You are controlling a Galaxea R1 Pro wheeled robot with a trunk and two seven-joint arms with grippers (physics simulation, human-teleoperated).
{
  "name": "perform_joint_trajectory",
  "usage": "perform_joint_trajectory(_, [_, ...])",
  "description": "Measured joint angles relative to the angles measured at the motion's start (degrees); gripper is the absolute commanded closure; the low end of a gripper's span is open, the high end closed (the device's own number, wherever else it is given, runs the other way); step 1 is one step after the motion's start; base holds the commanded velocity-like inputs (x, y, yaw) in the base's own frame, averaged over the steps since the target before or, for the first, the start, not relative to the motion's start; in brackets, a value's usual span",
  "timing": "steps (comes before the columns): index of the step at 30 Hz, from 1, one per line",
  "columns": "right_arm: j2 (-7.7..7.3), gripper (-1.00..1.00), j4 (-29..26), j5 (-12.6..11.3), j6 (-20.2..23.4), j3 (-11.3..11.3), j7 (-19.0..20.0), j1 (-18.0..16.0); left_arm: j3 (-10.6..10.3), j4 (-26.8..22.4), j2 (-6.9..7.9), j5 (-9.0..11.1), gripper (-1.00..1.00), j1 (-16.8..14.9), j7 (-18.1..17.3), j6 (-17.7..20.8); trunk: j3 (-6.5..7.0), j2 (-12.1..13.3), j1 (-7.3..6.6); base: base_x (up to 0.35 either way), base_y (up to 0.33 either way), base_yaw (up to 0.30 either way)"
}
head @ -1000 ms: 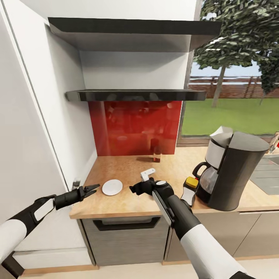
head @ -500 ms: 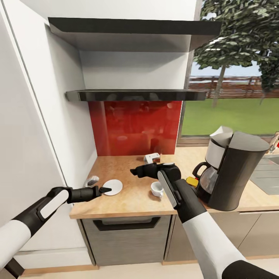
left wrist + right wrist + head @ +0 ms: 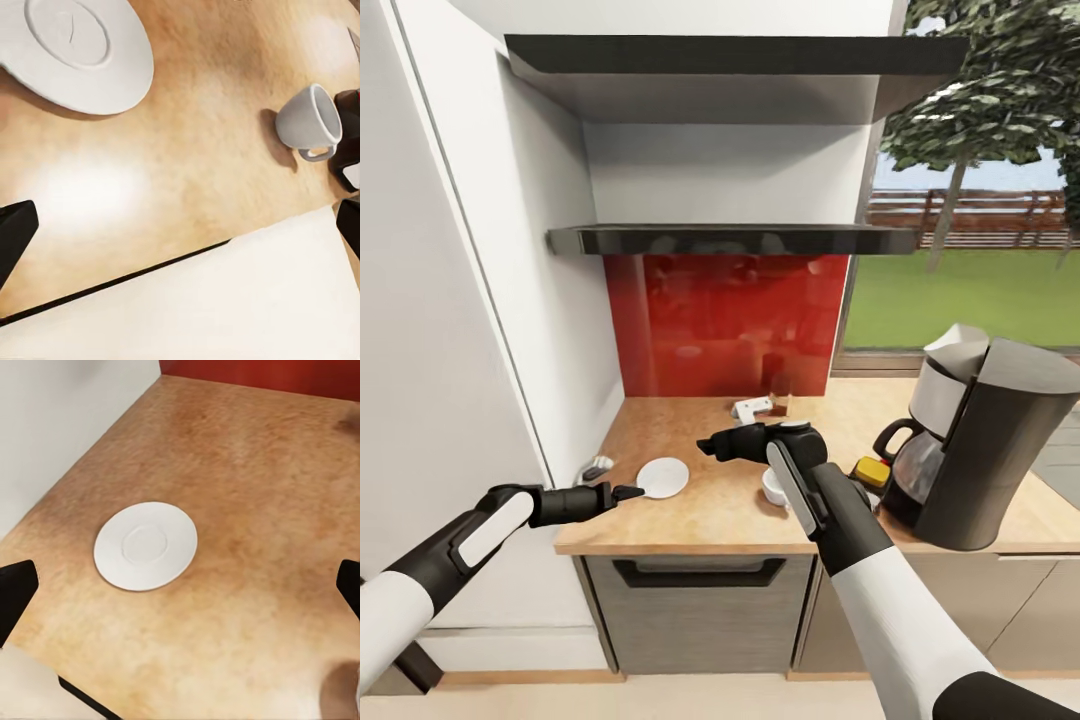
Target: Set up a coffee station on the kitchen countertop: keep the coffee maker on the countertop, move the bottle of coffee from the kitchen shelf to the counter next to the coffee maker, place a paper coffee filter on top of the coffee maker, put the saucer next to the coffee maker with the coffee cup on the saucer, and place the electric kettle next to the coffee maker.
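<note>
The white saucer point(image 3: 663, 476) point(image 3: 75, 52) point(image 3: 146, 546) lies on the wooden countertop point(image 3: 700, 510) near its left front corner. My left gripper point(image 3: 625, 491) point(image 3: 180, 232) hangs open at the counter's front edge, just left of the saucer. My right gripper point(image 3: 708, 446) point(image 3: 180, 592) is open above the counter, right of and behind the saucer. The white coffee cup point(image 3: 772, 487) point(image 3: 307, 120) sits on the bare counter, partly hidden by my right forearm. The dark coffee maker point(image 3: 990, 445) stands at the right with a white paper filter point(image 3: 958, 340) on top. A yellow-lidded coffee bottle point(image 3: 871, 473) is beside it.
A white wall panel point(image 3: 480, 300) bounds the counter on the left. Two dark shelves point(image 3: 730, 238) hang above the red backsplash point(image 3: 730, 320). A small brown object sits at the back of the counter. A small grey part of my left wrist shows by the left wall.
My right gripper moved away from the front edge to farther back, and the cup now sits on the counter. My left gripper closed in on the saucer. The camera shifted slightly.
</note>
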Motion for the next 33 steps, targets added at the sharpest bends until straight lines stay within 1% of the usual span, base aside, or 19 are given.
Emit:
perform_joint_trajectory(7, [0.0, -1.0, 0.1, 0.13, 0.0, 0.08, -0.01, 0.0, -0.06, 0.0, -0.04, 0.0, -1.0, 0.01, 0.0, 0.0, -0.54, 0.0, 0.0, 0.006, -0.005, 0.162])
perform_joint_trajectory(17, [0.0, -1.0, 1.22, 0.07, 0.01, 0.09, -0.03, 0.0, -0.11, 0.01, -0.24, -0.01, -1.0, 0.02, 0.01, -0.02, -1.27, 0.0, 0.0, 0.11, -0.213, 0.183])
perform_joint_trajectory(20, [0.0, -1.0, 1.24, 0.09, 0.0, 0.08, -0.02, 0.0, -0.11, 0.0, -0.18, -0.01, -1.0, 0.01, 0.03, -0.01, -1.48, 0.01, 0.0, 0.005, -0.042, 0.184])
perform_joint_trajectory(26, [0.0, -1.0, 1.24, 0.09, 0.01, 0.08, -0.02, 0.0, -0.11, 0.01, -0.25, 0.0, -1.0, 0.09, -0.01, -0.01, -1.89, 0.0, 0.0, -0.016, -0.055, 0.16])
perform_joint_trajectory(33, [0.0, -1.0, 1.3, 0.16, 0.02, 0.07, -0.01, 0.01, -0.12, 0.02, -0.27, 0.0, -1.0, 0.09, -0.01, -0.01, -1.98, -0.01, 0.01, -0.138, -0.139, 0.023])
